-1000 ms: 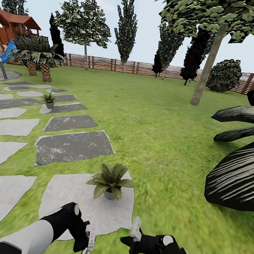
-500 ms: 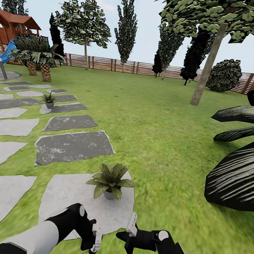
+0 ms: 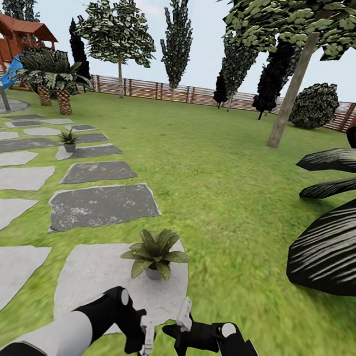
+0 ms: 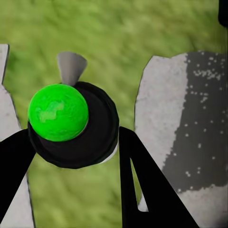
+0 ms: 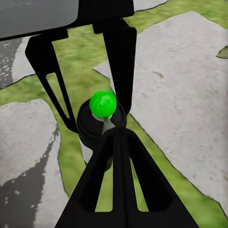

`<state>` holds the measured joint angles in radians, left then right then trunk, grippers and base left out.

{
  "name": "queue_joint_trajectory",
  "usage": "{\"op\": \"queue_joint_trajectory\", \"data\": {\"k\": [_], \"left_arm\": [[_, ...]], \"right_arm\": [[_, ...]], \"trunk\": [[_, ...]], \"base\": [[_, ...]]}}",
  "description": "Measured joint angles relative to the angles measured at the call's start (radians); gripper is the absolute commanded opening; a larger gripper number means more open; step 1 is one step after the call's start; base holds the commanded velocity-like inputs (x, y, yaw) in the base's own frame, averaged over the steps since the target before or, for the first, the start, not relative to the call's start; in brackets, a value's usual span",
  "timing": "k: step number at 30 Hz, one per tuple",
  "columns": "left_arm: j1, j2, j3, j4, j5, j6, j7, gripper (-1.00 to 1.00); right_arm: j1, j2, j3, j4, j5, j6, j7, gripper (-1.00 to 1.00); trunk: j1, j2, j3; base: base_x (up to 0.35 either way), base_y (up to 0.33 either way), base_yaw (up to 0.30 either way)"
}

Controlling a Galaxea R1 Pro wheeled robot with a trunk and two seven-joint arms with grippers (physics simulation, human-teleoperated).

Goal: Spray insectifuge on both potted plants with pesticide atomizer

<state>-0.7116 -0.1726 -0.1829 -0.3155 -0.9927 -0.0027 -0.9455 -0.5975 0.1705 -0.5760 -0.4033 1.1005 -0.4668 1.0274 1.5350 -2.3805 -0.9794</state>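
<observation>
Leftward arm's fingers (image 3: 147,342) edged nearer the right fingers (image 3: 184,319); the left ones are spread around the atomizer (image 4: 71,122).

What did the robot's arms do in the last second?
The left gripper slid inward, toward the right gripper, which also came in a little and then stopped. In the left wrist view a green-topped black atomizer sits between the left gripper's fingers. The near potted plant, the stepping stones and the view stayed put.
</observation>
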Motion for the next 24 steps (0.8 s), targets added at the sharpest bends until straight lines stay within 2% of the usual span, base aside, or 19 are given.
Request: {"op": "queue_joint_trajectory", "data": {"k": [5,14,24], "left_arm": [[0.001,-0.002,0.0,0.001,0.003,-0.001,0.0,-1.0],[0.002,-0.002,-0.001,0.001,0.044,-0.045,0.0,-1.0],[0.002,-0.002,-0.002,0.013,0.047,-0.047,-0.001,-1.0]], "right_arm": [[0.0,0.0,0.0,0.0,-0.001,0.0,0.0,-1.0],[0.0,0.0,0.0,0.0,-0.001,0.0,0.0,-1.0],[0.0,0.0,0.0,0.0,0.0,0.0,0.0,-1.0]], "trunk": [[0.0,0.0,0.0],[0.0,0.0,0.0],[0.0,0.0,0.0]], "base": [[0.0,0.0,0.0],[0.0,0.0,0.0],[0.0,0.0,0.0]]}}
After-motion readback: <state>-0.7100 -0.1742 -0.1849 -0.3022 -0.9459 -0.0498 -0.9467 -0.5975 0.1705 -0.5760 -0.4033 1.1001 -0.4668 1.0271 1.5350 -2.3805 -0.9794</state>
